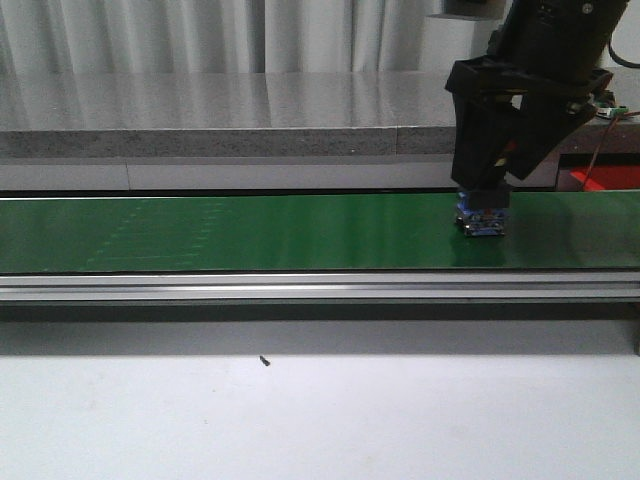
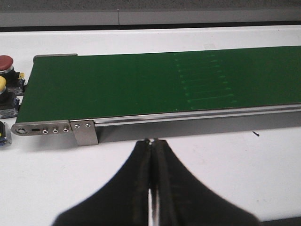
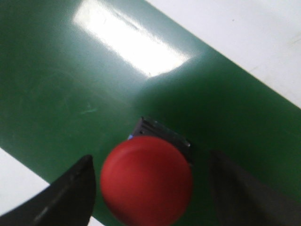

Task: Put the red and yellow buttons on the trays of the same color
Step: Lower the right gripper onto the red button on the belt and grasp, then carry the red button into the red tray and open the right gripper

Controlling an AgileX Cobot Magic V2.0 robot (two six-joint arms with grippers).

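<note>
A red button point(image 3: 146, 186) on a dark and blue base point(image 1: 482, 223) stands on the green belt point(image 1: 250, 232). My right gripper point(image 3: 150, 162) is lowered over it, open, one finger on each side of the red cap. The finger point(image 3: 75, 188) on one side is almost against the cap and the other finger point(image 3: 235, 188) stands a little off it. My left gripper point(image 2: 151, 141) is shut and empty above the white table, in front of the belt's end. A second red button point(image 2: 4, 62) and a yellow button point(image 2: 2, 84) sit beyond that end. A red tray is partly in view.
The belt's metal frame point(image 1: 320, 285) runs along its front. White tabletop point(image 1: 320, 420) lies in front with a small dark speck point(image 1: 264, 361). A grey counter point(image 1: 220, 115) stands behind. Part of the red tray shows behind the belt at far right.
</note>
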